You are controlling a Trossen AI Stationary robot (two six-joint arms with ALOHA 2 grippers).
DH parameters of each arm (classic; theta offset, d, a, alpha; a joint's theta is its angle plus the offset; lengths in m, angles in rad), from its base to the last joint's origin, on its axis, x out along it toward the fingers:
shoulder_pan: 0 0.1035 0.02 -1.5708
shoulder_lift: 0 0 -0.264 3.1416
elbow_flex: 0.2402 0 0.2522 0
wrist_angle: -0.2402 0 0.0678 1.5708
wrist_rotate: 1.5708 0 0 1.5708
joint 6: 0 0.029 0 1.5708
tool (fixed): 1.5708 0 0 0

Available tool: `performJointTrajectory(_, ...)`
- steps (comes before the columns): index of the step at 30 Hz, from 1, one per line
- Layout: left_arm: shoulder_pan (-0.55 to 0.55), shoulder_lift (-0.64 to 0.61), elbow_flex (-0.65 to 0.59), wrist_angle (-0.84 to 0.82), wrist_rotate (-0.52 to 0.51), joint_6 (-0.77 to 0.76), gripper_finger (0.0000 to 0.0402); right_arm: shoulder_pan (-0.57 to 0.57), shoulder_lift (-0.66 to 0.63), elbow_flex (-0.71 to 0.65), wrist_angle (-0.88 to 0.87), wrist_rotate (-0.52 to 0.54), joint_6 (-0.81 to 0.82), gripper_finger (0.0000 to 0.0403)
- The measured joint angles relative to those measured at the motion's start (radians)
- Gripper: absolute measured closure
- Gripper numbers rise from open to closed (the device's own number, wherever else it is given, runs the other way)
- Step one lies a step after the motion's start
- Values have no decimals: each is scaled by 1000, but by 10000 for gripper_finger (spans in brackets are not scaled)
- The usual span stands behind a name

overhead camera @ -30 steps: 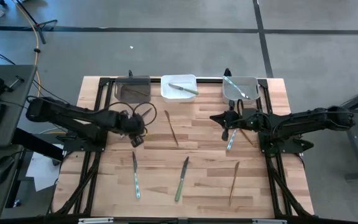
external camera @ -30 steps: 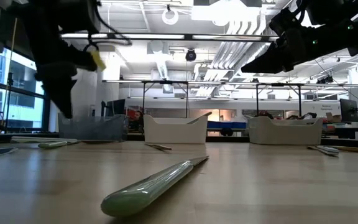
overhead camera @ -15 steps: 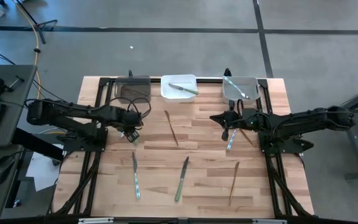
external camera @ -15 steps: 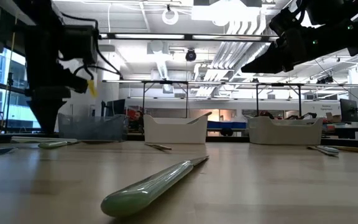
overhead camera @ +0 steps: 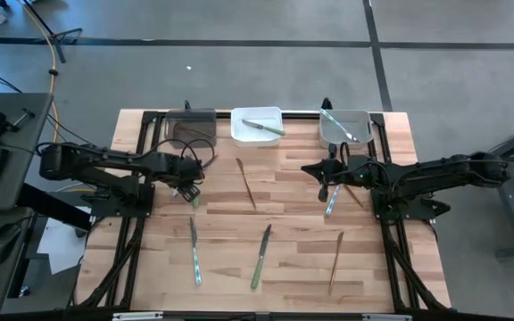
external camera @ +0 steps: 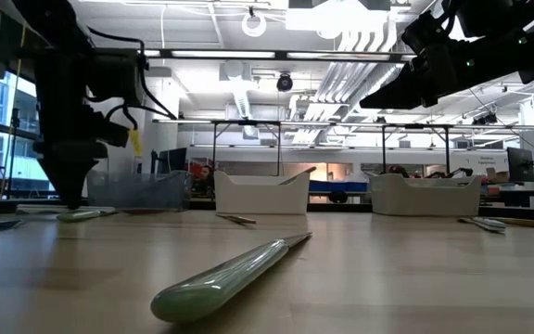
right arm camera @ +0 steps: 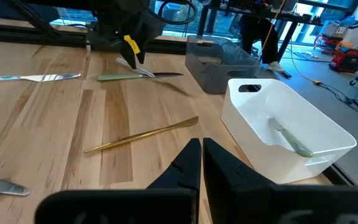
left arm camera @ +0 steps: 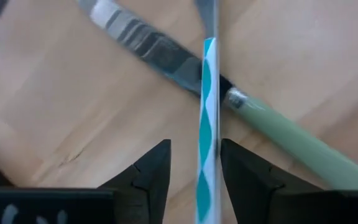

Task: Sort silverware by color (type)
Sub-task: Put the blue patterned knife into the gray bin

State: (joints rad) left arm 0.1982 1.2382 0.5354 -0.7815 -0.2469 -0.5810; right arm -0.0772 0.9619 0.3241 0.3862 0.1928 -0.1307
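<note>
Here we see the left gripper point(left arm camera: 194, 171) low over the tabletop point(overhead camera: 293, 201) near the dark bin point(overhead camera: 190, 127), jaws parted astride a light blue utensil point(left arm camera: 207, 124) that crosses a pale green knife point(left arm camera: 229, 106). The right gripper point(right arm camera: 201, 162) hovers shut and empty near the clear bin point(right arm camera: 284, 134) on the right.

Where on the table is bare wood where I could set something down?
Bare wood lies between the bronze utensil and the right pincer, and along the near edge beyond the green knife. It is crowded around the left pincer and the three bins at the far edge.
</note>
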Motion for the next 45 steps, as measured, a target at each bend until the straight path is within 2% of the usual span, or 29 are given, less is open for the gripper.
performJointTrajectory(12,-3,134,6,22,-30,43,345,0,0,0,0,0,0,402)
performJointTrajectory(18,-2,84,6,22,-78,61,387,0,0,0,0,0,-8,402)
performJointTrajectory(20,-2,32,10,22,-61,61,390,0,0,0,-1,10,-23,402)
performJointTrajectory(26,-5,-128,10,82,147,26,390,6,3,0,-1,77,-53,402)
performJointTrajectory(30,-25,-200,-14,306,317,-31,390,69,40,0,44,134,-116,391)
performJointTrajectory(35,-37,-204,-118,798,539,-189,390,197,155,43,104,278,-212,350)
performJointTrajectory(39,-41,-160,-185,1054,572,-300,390,295,302,148,107,436,-309,312)
performJointTrajectory(45,-43,-83,-212,1219,598,-339,390,371,564,364,114,677,-535,277)
